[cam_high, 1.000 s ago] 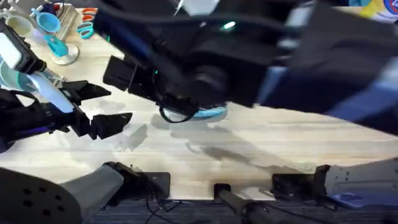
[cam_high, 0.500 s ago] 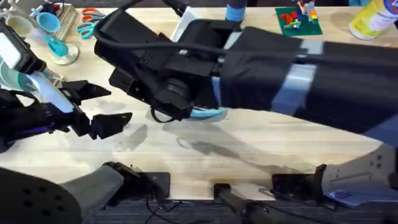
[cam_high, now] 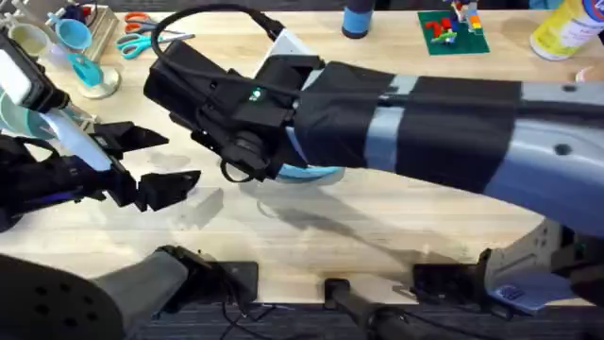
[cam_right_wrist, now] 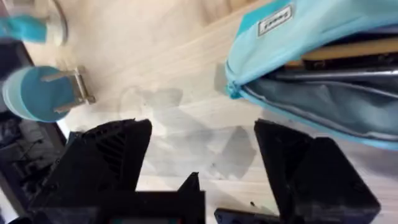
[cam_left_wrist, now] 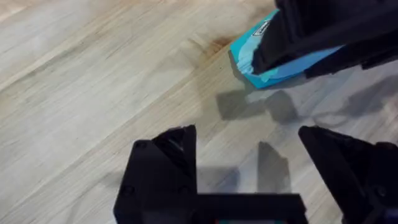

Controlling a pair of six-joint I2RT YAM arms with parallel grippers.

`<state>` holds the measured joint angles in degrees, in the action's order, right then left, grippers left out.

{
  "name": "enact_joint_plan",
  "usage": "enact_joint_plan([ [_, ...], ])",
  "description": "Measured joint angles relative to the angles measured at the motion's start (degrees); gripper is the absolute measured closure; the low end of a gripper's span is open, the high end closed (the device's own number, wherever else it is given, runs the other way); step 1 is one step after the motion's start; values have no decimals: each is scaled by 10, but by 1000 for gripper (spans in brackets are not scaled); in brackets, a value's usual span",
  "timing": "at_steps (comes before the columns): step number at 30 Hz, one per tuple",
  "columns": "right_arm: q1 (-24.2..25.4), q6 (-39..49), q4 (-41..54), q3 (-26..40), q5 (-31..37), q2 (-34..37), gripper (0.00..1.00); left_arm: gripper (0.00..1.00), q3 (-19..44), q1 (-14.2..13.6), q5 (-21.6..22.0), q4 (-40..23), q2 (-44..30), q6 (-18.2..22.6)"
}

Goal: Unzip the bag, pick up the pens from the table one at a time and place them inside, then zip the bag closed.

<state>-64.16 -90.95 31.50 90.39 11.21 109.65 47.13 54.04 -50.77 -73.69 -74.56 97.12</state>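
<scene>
Two arms: both over one wooden bench [cam_high: 396,222], the right reaching across the middle toward the left half, the left low at the left side.
Bench: light planks with visible grain; its far edge carries clutter.
Right arm: large, dark and grey-blue, crossing from the lower right in the overhead view.
Right tool [cam_right_wrist: 202,155]: released, black fingers spread wide, just beside the open end of the bag, nothing between them.
Left tool [cam_high: 165,162]: released, fingers apart and empty, hanging near the bench; the bag lies a little beyond it in the left wrist view.
Bag [cam_right_wrist: 311,68]: light blue pouch lying on the bench mid-table, mostly hidden under the right arm from overhead [cam_high: 316,171]; zipper open, grey lining showing.
Pens: tan wood-coloured pen [cam_right_wrist: 348,51] and silver-grey pen [cam_right_wrist: 336,74] lie lengthwise inside the open bag, side by side.
Scissors [cam_high: 137,40]: orange and teal handles, far left of the bench.
Far clutter: blue cups [cam_high: 74,36] at the far left.
</scene>
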Motion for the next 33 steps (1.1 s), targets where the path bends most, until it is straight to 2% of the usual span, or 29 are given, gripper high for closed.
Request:
enact_joint_plan([
  [13,25,-31,-15,0,26,42,16,7,0,0,-2,0,0,0],
  [16,29,-32,-19,0,26,50,73,7,0,0,-2,0,0,0],
  [18,31,-33,-19,0,27,54,155,7,0,0,-2,0,0,0],
  [21,33,-34,-19,0,27,56,380,7,0,0,-2,0,0,0],
  [29,36,-36,-24,0,23,57,728,7,0,0,-2,0,0,0],
  [30,37,-36,-25,0,16,57,795,7,0,0,-2,0,0,0],
  [33,37,-36,-26,0,14,57,895,7,0,0,-2,0,0,0],
])
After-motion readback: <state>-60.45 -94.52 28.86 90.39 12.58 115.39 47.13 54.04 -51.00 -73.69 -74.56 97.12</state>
